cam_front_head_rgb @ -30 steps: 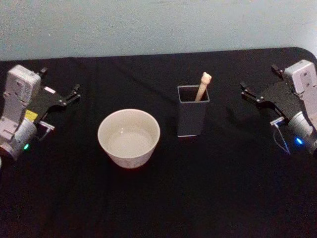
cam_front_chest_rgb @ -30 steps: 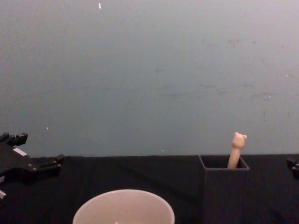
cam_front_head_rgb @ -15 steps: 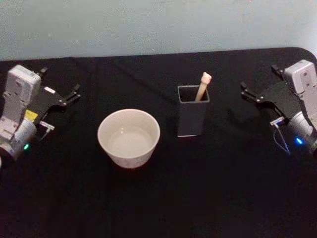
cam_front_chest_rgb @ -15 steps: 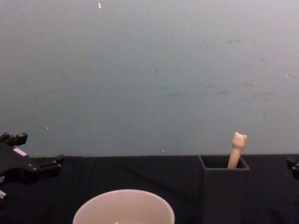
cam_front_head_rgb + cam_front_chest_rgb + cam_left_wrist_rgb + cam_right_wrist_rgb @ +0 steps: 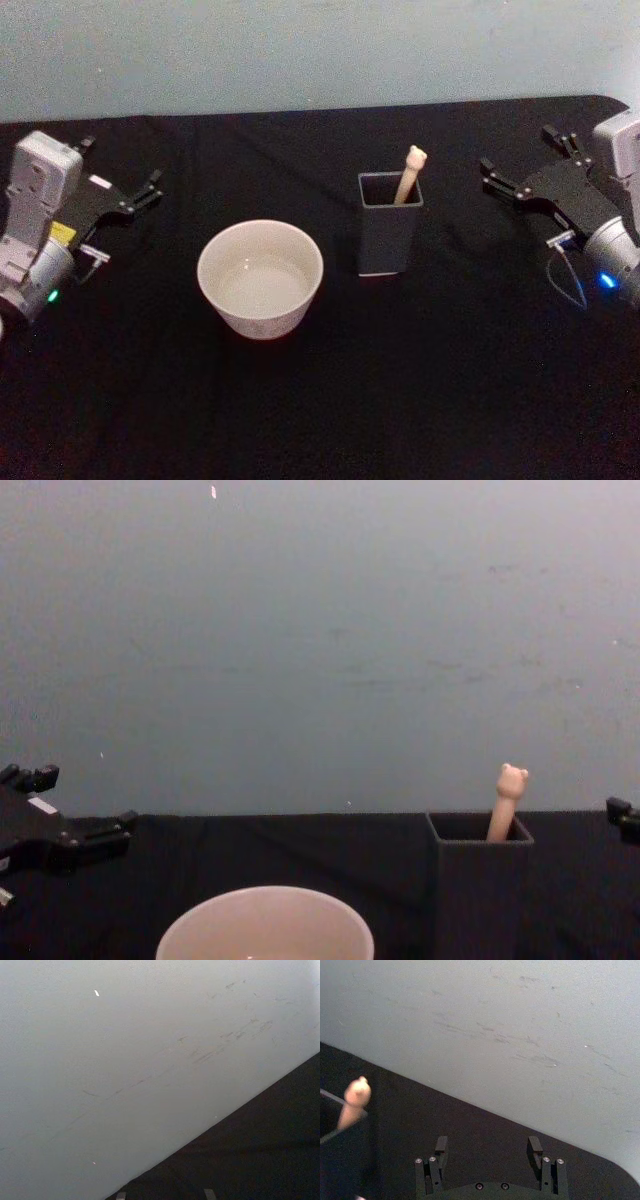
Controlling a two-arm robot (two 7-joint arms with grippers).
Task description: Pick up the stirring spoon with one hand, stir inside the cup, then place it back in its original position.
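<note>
Spoon [image 5: 410, 172] stood in the holder [image 5: 388, 240], its bear knob poking above the rim.
The cup [image 5: 260, 277] sat near the holder's left on the black table [image 5: 420, 390]. The left gripper [image 5: 122, 168] and right gripper [image 5: 520, 155] flanked them well apart, fingers spread, holding nothing. A pale blue-grey wall [image 5: 300, 50] stood behind.

Lab-style test bench; black-draped table [image 5: 400, 400], bare pale wall [image 5: 300, 50].

cup [image 5: 262, 320]: smooth off-white, ceramic look, faint sheen
holder [image 5: 388, 242]: dark grey, matt, plastic look
stirring spoon [image 5: 410, 172]: beige handle, smooth, matt
desk [image 5: 420, 390]: black matt cloth
</note>
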